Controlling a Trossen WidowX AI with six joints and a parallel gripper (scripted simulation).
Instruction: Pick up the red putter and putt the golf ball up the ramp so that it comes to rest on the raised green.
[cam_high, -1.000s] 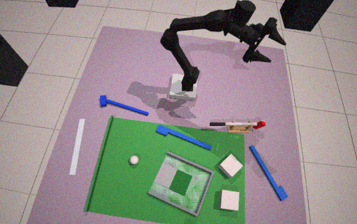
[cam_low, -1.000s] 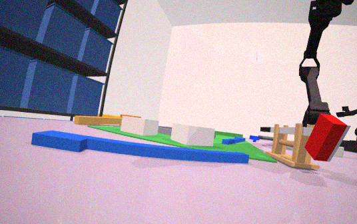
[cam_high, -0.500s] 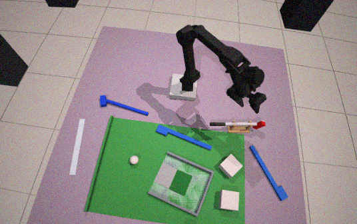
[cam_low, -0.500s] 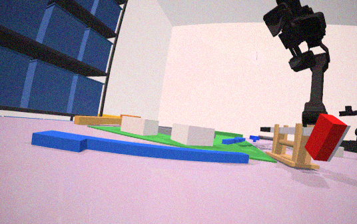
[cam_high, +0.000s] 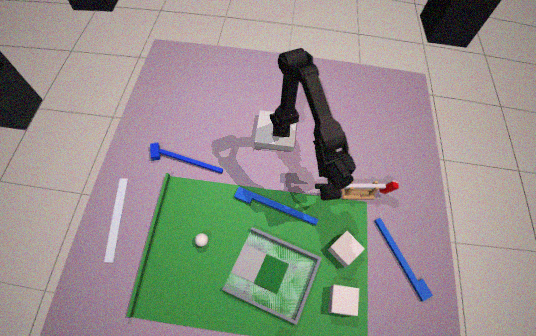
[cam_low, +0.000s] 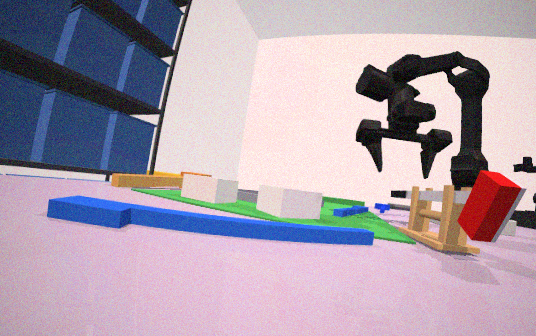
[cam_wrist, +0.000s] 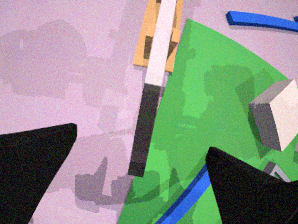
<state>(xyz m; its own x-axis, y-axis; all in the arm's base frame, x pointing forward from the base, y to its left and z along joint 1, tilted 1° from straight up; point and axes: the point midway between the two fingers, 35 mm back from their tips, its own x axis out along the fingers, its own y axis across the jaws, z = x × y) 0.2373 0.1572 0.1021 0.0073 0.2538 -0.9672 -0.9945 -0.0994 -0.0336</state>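
The putter has a red head (cam_high: 391, 187) (cam_low: 485, 207), a white shaft (cam_wrist: 162, 45) and a dark grip (cam_wrist: 145, 130). It lies across a small wooden stand (cam_high: 360, 195) (cam_wrist: 142, 56). My gripper (cam_low: 403, 174) (cam_wrist: 143, 143) is wide open and empty, fingers pointing down. It hangs above the grip end, which lies between the two fingers as seen in the wrist view. The arm hides part of the grip in the top view. The white golf ball (cam_high: 201, 240) rests on the green mat (cam_high: 180, 280). The grey ramp (cam_high: 248, 262) leads to a dark green square (cam_high: 271, 273) inside a grey wall (cam_high: 308, 291).
Blue bars lie behind the mat's back edge (cam_high: 186, 160), on its back part (cam_high: 280, 206) and beyond its right edge (cam_high: 400, 255) (cam_low: 225, 225). Two white blocks (cam_high: 346, 248) (cam_high: 344, 300) stand right of the ramp. A white strip (cam_high: 116, 220) lies far left.
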